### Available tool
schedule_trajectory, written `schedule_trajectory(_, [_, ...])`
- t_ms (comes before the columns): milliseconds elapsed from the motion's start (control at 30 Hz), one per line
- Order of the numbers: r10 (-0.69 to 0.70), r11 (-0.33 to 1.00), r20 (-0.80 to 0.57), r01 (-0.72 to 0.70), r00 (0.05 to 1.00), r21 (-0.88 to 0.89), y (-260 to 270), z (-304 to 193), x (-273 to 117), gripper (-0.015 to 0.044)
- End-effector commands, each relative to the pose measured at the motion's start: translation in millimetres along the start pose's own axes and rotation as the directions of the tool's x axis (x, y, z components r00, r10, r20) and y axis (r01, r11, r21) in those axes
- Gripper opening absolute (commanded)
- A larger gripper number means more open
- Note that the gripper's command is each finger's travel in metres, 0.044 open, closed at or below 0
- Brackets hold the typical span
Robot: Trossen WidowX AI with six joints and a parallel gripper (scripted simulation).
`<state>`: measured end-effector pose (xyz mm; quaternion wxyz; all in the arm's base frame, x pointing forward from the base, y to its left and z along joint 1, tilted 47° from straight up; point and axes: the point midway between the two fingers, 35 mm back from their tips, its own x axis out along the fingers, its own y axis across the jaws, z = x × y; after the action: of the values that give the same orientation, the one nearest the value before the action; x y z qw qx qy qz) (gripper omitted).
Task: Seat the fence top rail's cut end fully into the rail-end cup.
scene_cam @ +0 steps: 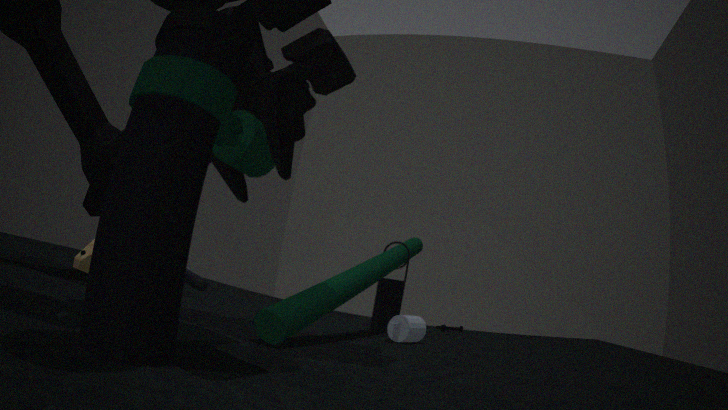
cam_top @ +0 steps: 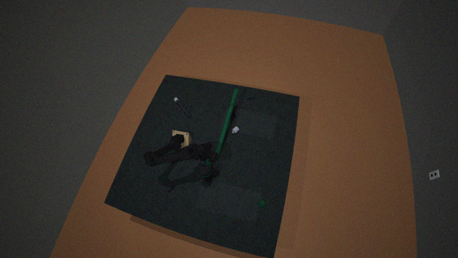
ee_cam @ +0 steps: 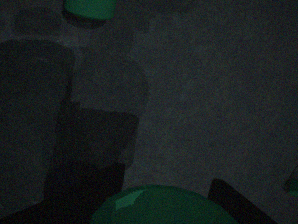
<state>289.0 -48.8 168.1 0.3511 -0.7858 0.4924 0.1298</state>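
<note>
The green rail [cam_top: 227, 119] [scene_cam: 336, 293] slopes down through the loop cap's ring [scene_cam: 385, 246]; its near end is low by the mat and outside the cup. That end also shows at the top of the wrist view [ee_cam: 90, 8]. The big dark post [scene_cam: 147, 229] stands left of it. The green brace band [scene_cam: 183, 78] is around the post near its top. My gripper [cam_top: 212, 157] [scene_cam: 265, 188] [ee_cam: 167, 181] is shut on the green rail-end cup [scene_cam: 247, 145] [ee_cam: 160, 207], beside the post and above the rail's low end. The cup's joint with the band is partly hidden.
A short dark post [scene_cam: 389, 297] carries the loop. A white cylinder [cam_top: 235, 129] [scene_cam: 406, 328] lies beside the rail. A dark rod with a white tip [cam_top: 183, 107], a tan block [cam_top: 182, 132] and a small green piece [cam_top: 261, 202] are on the dark mat [cam_top: 144, 189].
</note>
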Motion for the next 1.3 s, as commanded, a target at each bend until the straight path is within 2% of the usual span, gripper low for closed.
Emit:
schedule_trajectory(0, [0.000,1.000,-0.001,0.000,1.000,0.002,-0.1,-0.1,0.0,0.0000])
schedule_trajectory(33, [0.000,1.000,-0.001,0.000,1.000,0.002,-0.1,-0.1,0.0,0.0000])
schedule_trajectory(600, [0.006,1.000,0.005,-0.006,1.000,0.005,-7.7,14.7,-10.9,0.0440])
schedule_trajectory(900, [0.002,1.000,0.000,-0.002,1.000,0.006,-19.3,39.0,-32.5,0.0440])
schedule_trajectory(1067, [0.003,1.000,0.009,-0.003,1.000,0.010,-18.6,40.2,-31.6,0.0440])
schedule_trajectory(1267, [0.005,0.929,0.045,-0.021,0.999,0.369,-33.9,69.2,-51.3,0.0440])
